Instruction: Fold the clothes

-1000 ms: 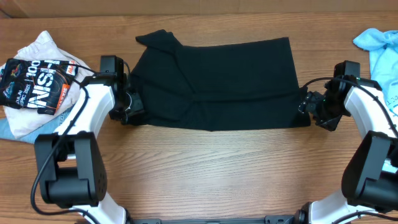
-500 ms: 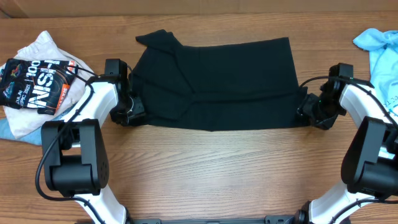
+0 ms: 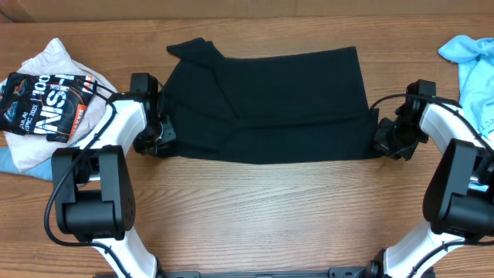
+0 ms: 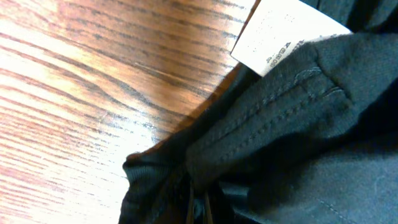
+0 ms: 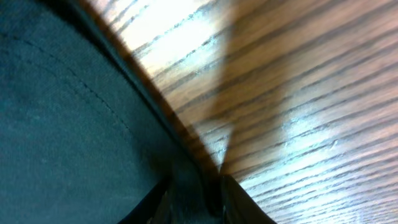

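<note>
Only the left just clamped shut: left tool (image 3: 158, 137) pinches the black shirt (image 3: 270, 100) at 9 o'clock; right tool's still closing on it at 3; lifting's probably next.

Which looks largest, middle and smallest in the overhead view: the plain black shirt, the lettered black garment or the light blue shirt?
1. plain black shirt, clearly largest.
2-3. lettered black garment and light blue shirt: similar visible size, and the blue one is cut by the picture edge, so I leave them unranked.
</note>
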